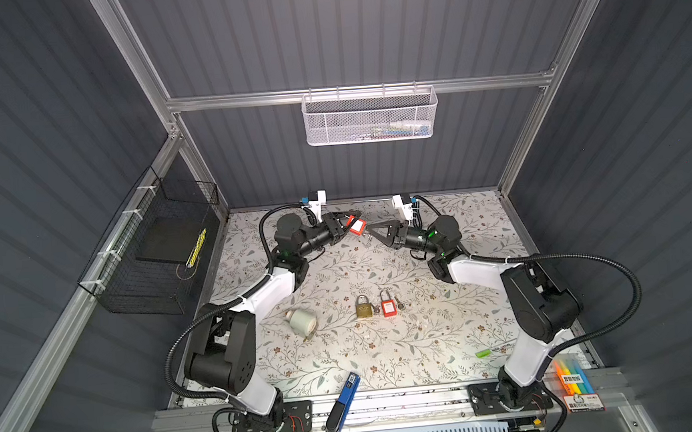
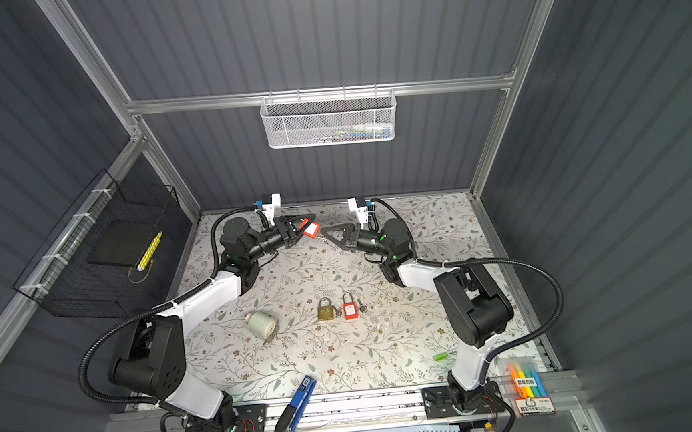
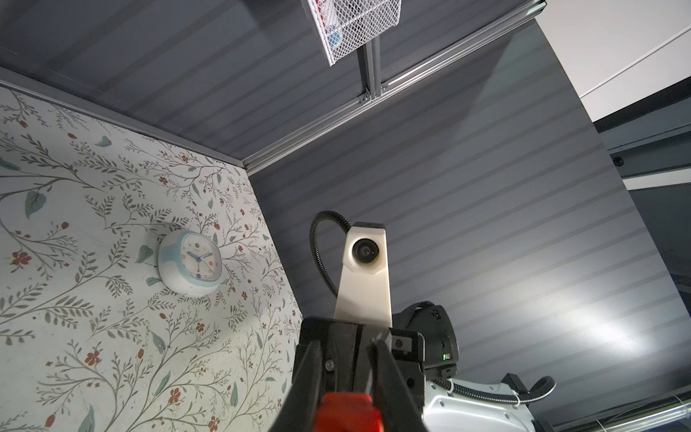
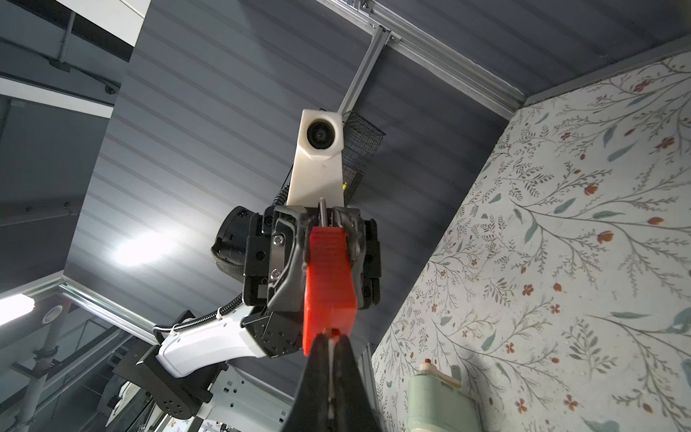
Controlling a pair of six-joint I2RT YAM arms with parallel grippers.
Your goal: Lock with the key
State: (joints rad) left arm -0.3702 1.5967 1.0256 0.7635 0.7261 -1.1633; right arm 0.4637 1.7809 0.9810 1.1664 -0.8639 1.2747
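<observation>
gripping red padlock (image 1: 359,225) in left end effector (image 1: 351,224), raised above the back of the worktop (image 1: 339,267); pinching key (image 4: 331,359) in closed right end effector (image 4: 331,338), right against the padlock's underside.

Overhead light pools on the floral-patterned worktop (image 1: 345,350), brightest towards its front in both top views, while the dark grey ribbed wall panels (image 1: 37,122) stay dim. In the wrist views glare blooms on those panels, the white-and-blue round clock (image 3: 190,262) throws a faint shadow, and the red plastic padlock body (image 3: 347,413) nearest the lens is blurred.
</observation>
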